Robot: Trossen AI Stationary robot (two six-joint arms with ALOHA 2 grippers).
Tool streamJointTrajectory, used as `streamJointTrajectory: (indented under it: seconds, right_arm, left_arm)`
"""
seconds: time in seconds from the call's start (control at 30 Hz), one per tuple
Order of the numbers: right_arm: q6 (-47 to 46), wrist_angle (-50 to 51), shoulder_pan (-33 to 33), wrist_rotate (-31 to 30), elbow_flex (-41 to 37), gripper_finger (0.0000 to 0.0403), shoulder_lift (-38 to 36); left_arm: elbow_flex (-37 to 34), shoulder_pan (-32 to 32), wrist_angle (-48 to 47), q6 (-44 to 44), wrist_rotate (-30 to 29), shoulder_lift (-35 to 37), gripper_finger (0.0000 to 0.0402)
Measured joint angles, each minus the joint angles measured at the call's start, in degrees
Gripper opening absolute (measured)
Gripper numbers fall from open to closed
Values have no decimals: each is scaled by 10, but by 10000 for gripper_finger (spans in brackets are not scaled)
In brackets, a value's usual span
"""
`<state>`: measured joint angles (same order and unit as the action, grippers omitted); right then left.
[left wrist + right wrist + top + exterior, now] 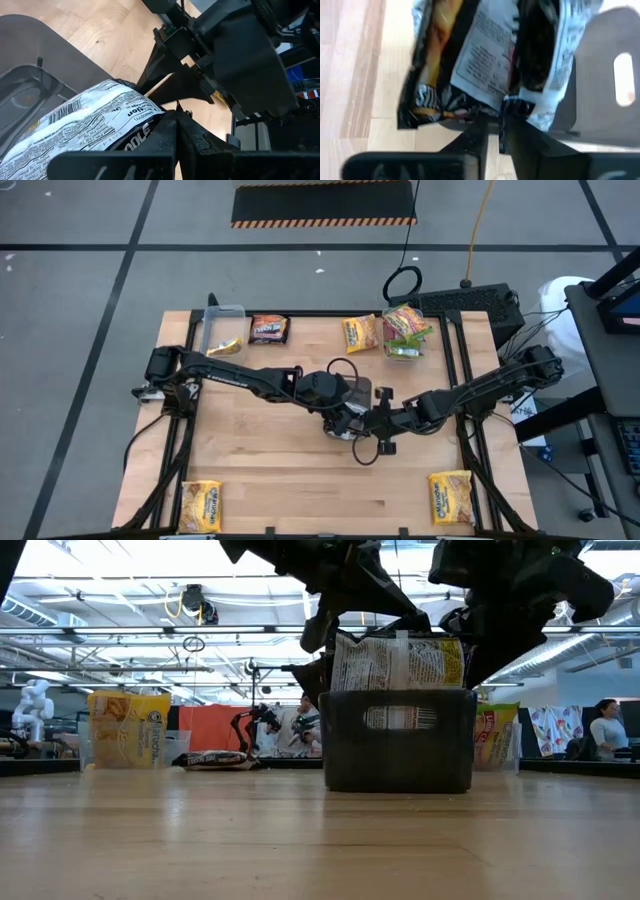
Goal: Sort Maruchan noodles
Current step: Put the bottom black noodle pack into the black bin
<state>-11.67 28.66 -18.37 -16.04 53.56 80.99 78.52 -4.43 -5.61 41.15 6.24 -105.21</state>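
Both arms meet over the dark grey tray (398, 755) at desk (300, 480) centre. Left gripper (176, 116) jaws pinched shut on a noodle packet (95, 125) standing in the tray. Right gripper (492, 117) at the packets' (485, 75) edge, jaws narrow; grip unclear. Other packets lie near desk corners (200, 505).

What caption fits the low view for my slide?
Both arms meet above the dark grey tray, where noodle packets stand upright on the wooden table.
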Motion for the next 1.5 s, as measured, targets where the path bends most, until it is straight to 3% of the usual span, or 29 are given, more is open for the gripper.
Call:
streamJointTrajectory:
  seconds: [0.2, 0.37, 0.9, 1.5]
  right_arm:
    - [25, -11, 0, -2, 0, 122, 0]
    - [19, -11, 0, -16, 0, 144, 0]
    - [4, 8, 0, -67, 0, 131, -1]
    - [1, 51, 7, -63, 0, 130, -27]
  left_arm:
    - [0, 0, 0, 0, 2, 0, 0]
    - [0, 0, -1, -2, 3, 0, 0]
    - [0, 0, -1, -1, 4, 0, 0]
    - [0, 2, 46, 4, 18, 0, 0]
